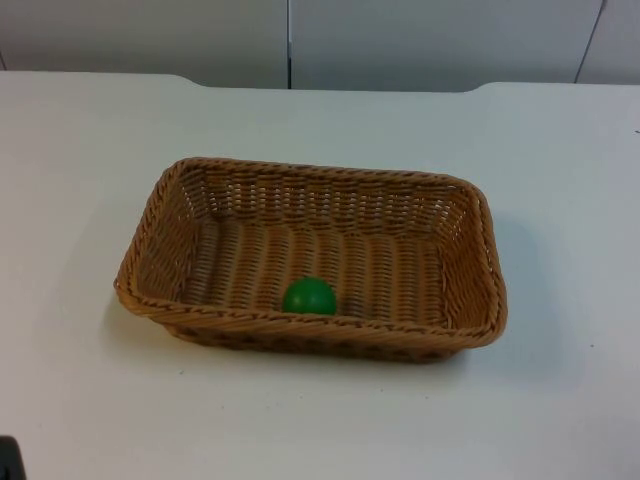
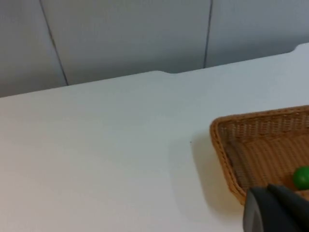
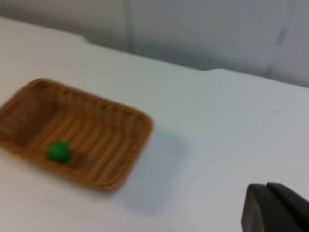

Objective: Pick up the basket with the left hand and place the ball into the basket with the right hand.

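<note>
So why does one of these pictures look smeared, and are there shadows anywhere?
Right wrist view: the wicker basket and green ball look soft and smeared, with a faint grey shadow on the table beside the basket. Left wrist view: fairly sharp, with a soft shadow along the basket's end. Top view: crisp and evenly lit, the weave plainly readable, only a pale shadow around the basket's base; no glare.

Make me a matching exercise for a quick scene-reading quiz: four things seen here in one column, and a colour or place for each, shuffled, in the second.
Things:
1. ball
2. wicker basket
3. table top
4. partition wall

Descriptions:
A. grey, behind the table's far edge
B. white, carrying the basket
C. green, lying inside the basket by its near wall
D. brown, woven, rectangular, resting on the table

Pairs: 1-C, 2-D, 3-B, 4-A
</note>
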